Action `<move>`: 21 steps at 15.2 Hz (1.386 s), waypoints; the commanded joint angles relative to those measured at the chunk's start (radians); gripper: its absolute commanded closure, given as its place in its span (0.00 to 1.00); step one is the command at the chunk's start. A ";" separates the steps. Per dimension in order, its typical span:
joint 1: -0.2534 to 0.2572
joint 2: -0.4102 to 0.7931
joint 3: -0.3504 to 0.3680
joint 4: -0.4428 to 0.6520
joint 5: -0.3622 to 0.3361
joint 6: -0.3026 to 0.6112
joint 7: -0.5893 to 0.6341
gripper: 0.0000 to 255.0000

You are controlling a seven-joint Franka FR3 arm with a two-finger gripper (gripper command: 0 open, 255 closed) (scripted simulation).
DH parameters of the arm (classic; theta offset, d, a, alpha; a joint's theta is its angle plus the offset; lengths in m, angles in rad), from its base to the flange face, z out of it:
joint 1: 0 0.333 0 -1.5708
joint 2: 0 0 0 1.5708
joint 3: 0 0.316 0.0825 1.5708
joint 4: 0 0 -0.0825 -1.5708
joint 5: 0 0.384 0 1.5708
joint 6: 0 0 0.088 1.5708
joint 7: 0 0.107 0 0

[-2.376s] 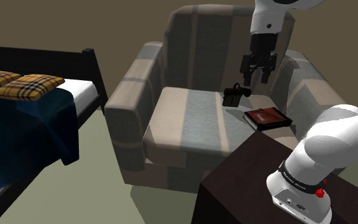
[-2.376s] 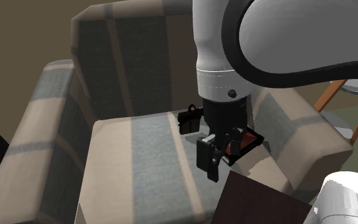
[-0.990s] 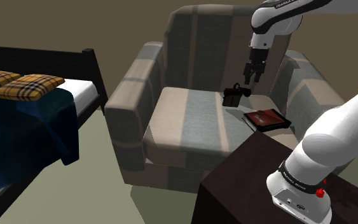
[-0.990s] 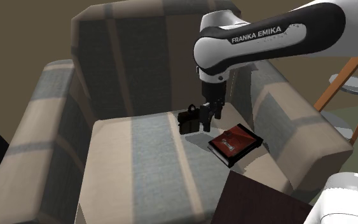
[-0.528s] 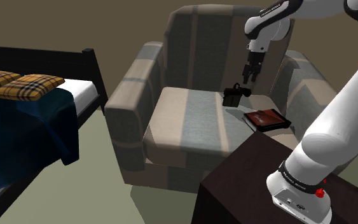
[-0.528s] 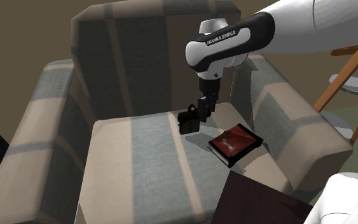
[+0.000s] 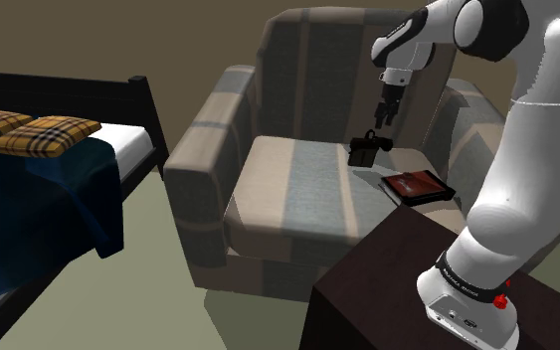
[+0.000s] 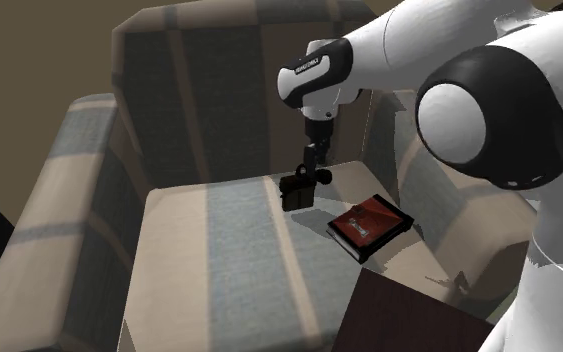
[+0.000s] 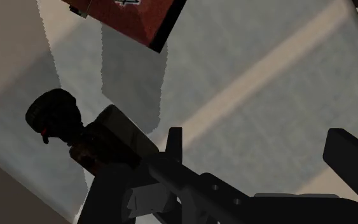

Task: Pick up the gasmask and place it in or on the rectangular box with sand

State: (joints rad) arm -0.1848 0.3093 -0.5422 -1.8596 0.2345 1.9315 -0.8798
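The gasmask (image 7: 368, 150) is a small black object at the back of the armchair seat (image 7: 297, 189), near the backrest. It lies left of a flat red-brown rectangular box (image 7: 419, 185). My gripper (image 7: 382, 116) hangs just above the mask, fingers pointing down. From the second exterior view, the gripper (image 8: 314, 169) sits right over the mask (image 8: 296, 191), with the box (image 8: 369, 226) to its right. The wrist view has the gripper (image 9: 263, 153) open, its fingers (image 9: 351, 156) apart; the mask (image 9: 101, 140) lies outside one finger, not between them. A corner of the box (image 9: 133, 16) lies beyond.
The striped armchair has a tall backrest (image 7: 337, 70) and thick armrests (image 7: 203, 149) on both sides. A bed with plaid pillows (image 7: 44, 136) stands at the shoulder view's left. My dark stand (image 7: 387, 288) sits in front of the chair.
The gripper has swung from above the box toward the backrest and dropped to just over the gasmask. It stays open. Mask and box have not moved.
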 commanded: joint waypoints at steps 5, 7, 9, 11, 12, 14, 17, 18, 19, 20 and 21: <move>-0.123 0.249 0.042 0.286 0.113 -0.053 -0.130 0.00; -0.170 0.336 0.062 0.404 0.142 -0.083 -0.155 0.00; -0.218 0.429 0.083 0.539 0.166 -0.120 -0.172 0.00; -0.271 0.533 0.106 0.699 0.186 -0.168 -0.180 0.00; -0.279 0.547 0.110 0.723 0.188 -0.175 -0.180 0.00; -0.274 0.550 0.111 0.700 0.191 -0.150 -0.184 0.00; -0.267 0.555 0.114 0.668 0.196 -0.115 -0.189 0.00; -0.265 0.557 0.116 0.658 0.198 -0.103 -0.191 0.00; -0.262 0.562 0.118 0.644 0.201 -0.086 -0.194 0.00; -0.262 0.561 0.117 0.643 0.201 -0.086 -0.194 0.00; -0.262 0.562 0.117 0.644 0.201 -0.086 -0.194 0.00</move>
State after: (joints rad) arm -0.4459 0.8662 -0.4258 -1.2197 0.4340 1.8443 -1.0742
